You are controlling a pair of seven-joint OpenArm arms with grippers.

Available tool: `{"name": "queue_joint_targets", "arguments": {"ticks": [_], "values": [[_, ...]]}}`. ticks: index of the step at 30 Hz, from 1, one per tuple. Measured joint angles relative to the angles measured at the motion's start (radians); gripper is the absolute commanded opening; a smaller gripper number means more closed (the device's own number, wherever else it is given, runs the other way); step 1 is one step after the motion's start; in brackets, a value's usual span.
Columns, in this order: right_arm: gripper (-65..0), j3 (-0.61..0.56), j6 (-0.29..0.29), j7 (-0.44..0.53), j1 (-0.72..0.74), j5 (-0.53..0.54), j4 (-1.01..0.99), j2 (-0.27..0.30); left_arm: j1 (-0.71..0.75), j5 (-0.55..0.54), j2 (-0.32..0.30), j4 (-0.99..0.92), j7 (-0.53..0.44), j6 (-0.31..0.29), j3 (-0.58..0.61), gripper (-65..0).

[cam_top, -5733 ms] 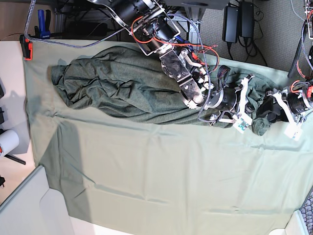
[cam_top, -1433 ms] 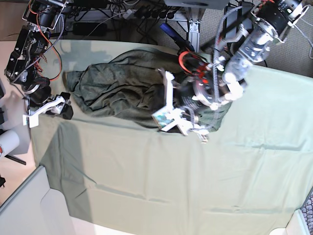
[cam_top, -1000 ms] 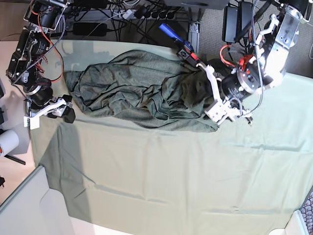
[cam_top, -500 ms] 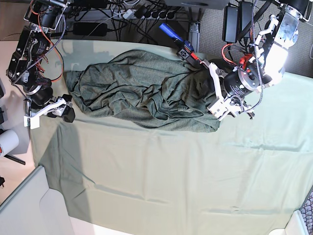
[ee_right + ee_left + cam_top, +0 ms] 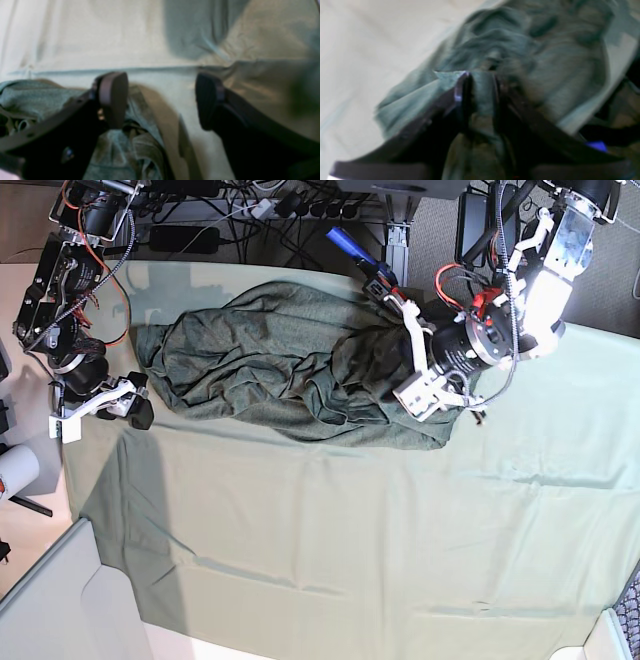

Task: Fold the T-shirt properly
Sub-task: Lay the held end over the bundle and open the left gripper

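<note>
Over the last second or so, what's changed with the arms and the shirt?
The left gripper moved from the T-shirt's end in over the cloth, and its jaws have narrowed around a fold, though the blurred wrist view leaves a firm grip uncertain. The right gripper stayed open at the shirt's other end, holding nothing. The shirt stayed bunched on the mint-green table cloth.
</note>
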Motion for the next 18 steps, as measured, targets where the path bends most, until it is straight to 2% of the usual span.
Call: {"name": "queue_joint_targets", "arguments": {"ticks": [12, 13, 16, 18], "values": [[-23.2, 0.0, 0.0, 0.0, 0.0, 0.0, 0.0, 0.0, 0.0, 0.042, -0.001, 0.0, 0.0, 0.0, 0.028, -50.3], [-23.2, 0.0, 0.0, 0.0, 0.0, 0.0, 0.0, 0.0, 0.0, 0.042, 0.0, 0.0, 0.0, 0.0, 0.031, -52.2], [-23.2, 0.0, 0.0, 0.0, 0.0, 0.0, 0.0, 0.0, 0.0, 0.049, 0.0, 0.0, -0.019, 0.0, 0.044, -63.7], [-23.2, 0.0, 0.0, 0.0, 0.0, 0.0, 0.0, 0.0, 0.0, 0.051, -0.002, 0.0, -0.037, 0.0, 0.061, -65.0]]}}
